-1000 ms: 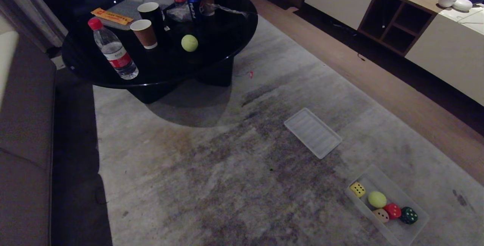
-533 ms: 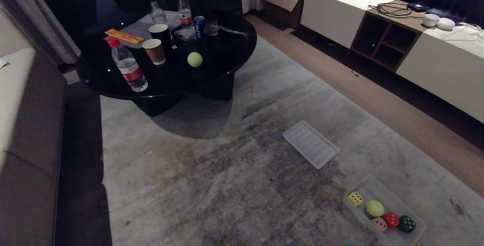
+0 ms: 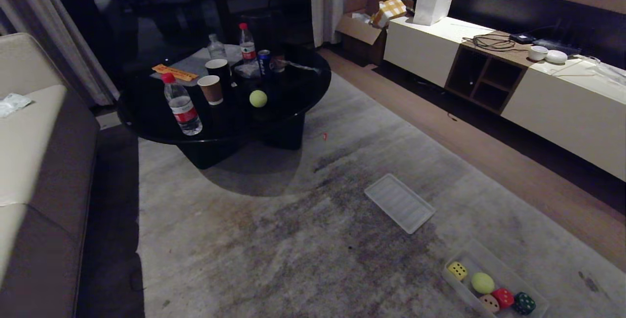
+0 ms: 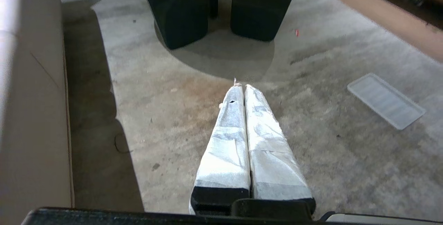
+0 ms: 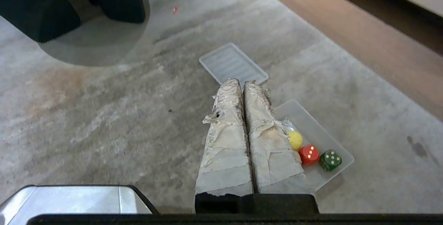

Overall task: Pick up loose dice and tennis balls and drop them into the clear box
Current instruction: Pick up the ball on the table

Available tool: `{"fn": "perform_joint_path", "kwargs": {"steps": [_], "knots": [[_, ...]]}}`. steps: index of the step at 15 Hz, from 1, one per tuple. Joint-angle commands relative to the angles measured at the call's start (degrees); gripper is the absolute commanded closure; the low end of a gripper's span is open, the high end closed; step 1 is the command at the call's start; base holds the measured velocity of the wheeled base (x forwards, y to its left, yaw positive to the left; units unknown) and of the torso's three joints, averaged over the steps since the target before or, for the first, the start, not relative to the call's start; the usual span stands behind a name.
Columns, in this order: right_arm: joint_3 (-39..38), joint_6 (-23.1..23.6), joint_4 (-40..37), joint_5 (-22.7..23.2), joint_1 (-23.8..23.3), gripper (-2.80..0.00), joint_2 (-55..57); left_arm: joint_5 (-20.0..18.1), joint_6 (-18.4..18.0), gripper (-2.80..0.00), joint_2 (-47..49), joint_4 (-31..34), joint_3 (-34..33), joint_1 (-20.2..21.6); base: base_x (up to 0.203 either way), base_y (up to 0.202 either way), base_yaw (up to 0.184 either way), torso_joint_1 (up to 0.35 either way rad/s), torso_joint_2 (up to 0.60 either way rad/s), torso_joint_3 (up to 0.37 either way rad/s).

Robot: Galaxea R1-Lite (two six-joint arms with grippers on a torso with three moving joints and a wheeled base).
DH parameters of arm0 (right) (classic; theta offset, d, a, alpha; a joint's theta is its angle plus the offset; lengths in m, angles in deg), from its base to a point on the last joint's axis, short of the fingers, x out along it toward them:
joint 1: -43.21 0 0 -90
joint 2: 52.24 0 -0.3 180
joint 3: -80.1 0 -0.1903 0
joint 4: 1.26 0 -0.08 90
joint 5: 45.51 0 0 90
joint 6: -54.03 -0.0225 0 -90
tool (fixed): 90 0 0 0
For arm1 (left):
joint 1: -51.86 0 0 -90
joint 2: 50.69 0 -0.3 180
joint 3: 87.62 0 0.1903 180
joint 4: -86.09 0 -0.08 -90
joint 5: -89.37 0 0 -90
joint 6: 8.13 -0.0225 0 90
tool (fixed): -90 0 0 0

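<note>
The clear box [image 3: 508,271] sits on the grey rug [image 3: 293,239] at the near right of the scene, and it already holds five pieces: a yellow die [image 3: 458,270] at its left end, one tennis ball [image 3: 482,283] beside that, then a peach die [image 3: 489,302], a red die [image 3: 503,297] and a dark green die [image 3: 524,303] toward its near right end. The second tennis ball [image 3: 258,98] lies loose on the round black table [image 3: 303,88] at the far left, just right of a brown paper cup [image 3: 211,89] and a black cup [image 3: 218,70]. A water bottle with a red cap [image 3: 182,104] stands nearer the table's near edge, and two more bottles [image 3: 247,45] and a blue can [image 3: 264,61] stand farther back. A flat ribbed tray [image 3: 399,202] lies on the rug between the table and the clear box, apart from both. Neither arm shows in the head view. In the left wrist view the left claw [image 4: 240,86] is clenched with its wrapped fingers pressed together, empty, held above bare rug with the table base beyond it. In the right wrist view the right claw [image 5: 242,81] is likewise clenched and empty, poised above the rug over the gap between the ribbed tray and the clear box. A beige sofa [image 3: 29,161] runs along the left edge, and a low white cabinet [image 3: 562,107] stands along the far right wall.
</note>
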State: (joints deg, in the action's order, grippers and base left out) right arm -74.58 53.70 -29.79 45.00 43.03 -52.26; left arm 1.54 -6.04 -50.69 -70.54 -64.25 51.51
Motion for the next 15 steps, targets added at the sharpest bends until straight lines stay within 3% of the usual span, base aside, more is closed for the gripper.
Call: {"fn": "perform_joint_path", "kwargs": {"steps": [1,10,15], "knots": [[0.0,0.0,0.0,0.0,0.0,0.0,0.1,0.0,0.0,0.0,0.1,0.0,-0.1,0.0,0.0,0.0,0.0,0.004,0.01,0.188],[0.0,0.2,0.2,0.2,0.0,0.0,0.1,0.0,-0.1,0.0,0.1,0.1,-0.1,0.0,0.0,0.0,0.0,0.003,0.0,0.201],[-0.1,0.1,0.2,0.0,0.0,0.0,0.1,0.0,-0.4,0.0,0.1,0.1,-0.1,0.0,0.0,0.0,0.0,0.003,0.0,0.059]]}}
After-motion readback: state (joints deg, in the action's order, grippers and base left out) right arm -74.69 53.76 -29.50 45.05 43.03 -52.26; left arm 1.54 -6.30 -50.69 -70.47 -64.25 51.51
